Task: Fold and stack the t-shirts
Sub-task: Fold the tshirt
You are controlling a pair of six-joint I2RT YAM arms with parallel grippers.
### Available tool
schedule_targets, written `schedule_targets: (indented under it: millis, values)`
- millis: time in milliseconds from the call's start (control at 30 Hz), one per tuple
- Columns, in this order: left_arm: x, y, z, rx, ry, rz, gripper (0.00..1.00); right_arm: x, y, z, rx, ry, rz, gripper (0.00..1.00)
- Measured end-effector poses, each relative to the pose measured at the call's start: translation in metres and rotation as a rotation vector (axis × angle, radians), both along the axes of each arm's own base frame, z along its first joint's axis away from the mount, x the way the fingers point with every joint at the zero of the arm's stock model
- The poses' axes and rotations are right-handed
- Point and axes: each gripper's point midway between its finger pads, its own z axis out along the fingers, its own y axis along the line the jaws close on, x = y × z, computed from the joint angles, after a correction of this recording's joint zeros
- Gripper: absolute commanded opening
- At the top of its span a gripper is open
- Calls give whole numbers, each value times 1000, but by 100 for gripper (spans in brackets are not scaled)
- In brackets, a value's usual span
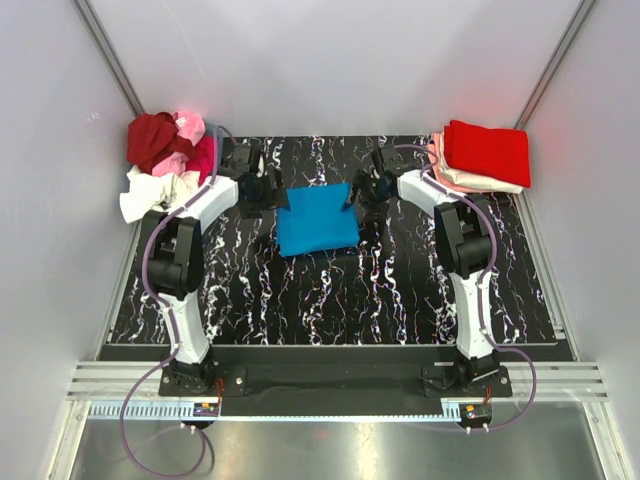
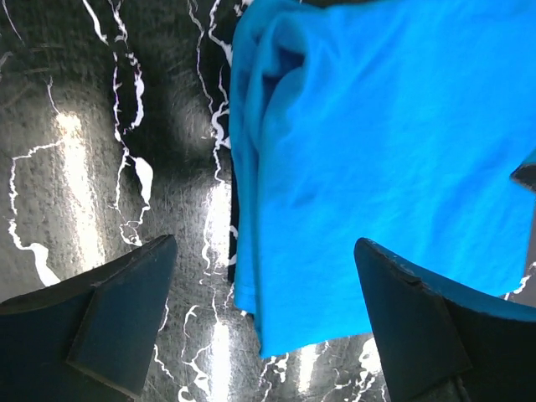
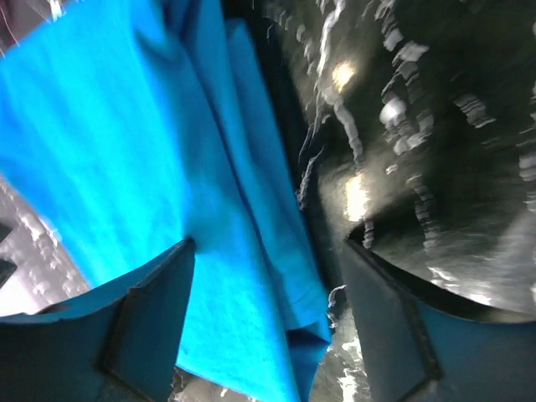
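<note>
Top external view shows the bright blue t-shirt (image 1: 317, 222) lying folded in the middle of the black marbled tabletop (image 1: 330, 300), between my two claws. My left claw (image 1: 258, 188) stands wide open at its left edge and my right claw (image 1: 368, 190) wide open at its right edge; neither holds anything. In the blurred right wrist view one finger (image 3: 142, 335) perhaps touches the cloth. A loose heap of t-shirts (image 1: 168, 160) sits at the far left corner, a folded stack (image 1: 487, 155) at the far right.
</note>
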Motion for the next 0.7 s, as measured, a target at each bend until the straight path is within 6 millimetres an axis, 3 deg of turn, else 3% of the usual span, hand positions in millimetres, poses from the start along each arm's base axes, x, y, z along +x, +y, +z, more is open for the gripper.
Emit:
schedule_targets:
  millis: [133, 233, 367, 467, 567, 700]
  values:
    - [-9, -1, -17, -14, 25, 2, 90, -9, 13, -6, 92, 20, 20, 61]
    - [-21, -3, -29, -26, 64, 3, 86, -17, 18, -11, 129, 28, 25, 43]
    - [-32, -20, -38, -46, 81, -19, 74, -40, 19, -20, 153, 77, 20, 22]
    - [-46, -34, -50, -60, 102, -42, 72, -52, 23, -22, 160, 95, 25, 19]
    - [-59, -46, -49, -80, 80, -61, 71, -72, 25, -23, 152, 106, 37, 19]
    - [-108, -57, -51, -93, 79, -92, 71, -118, 27, -21, 120, 131, 72, 18]
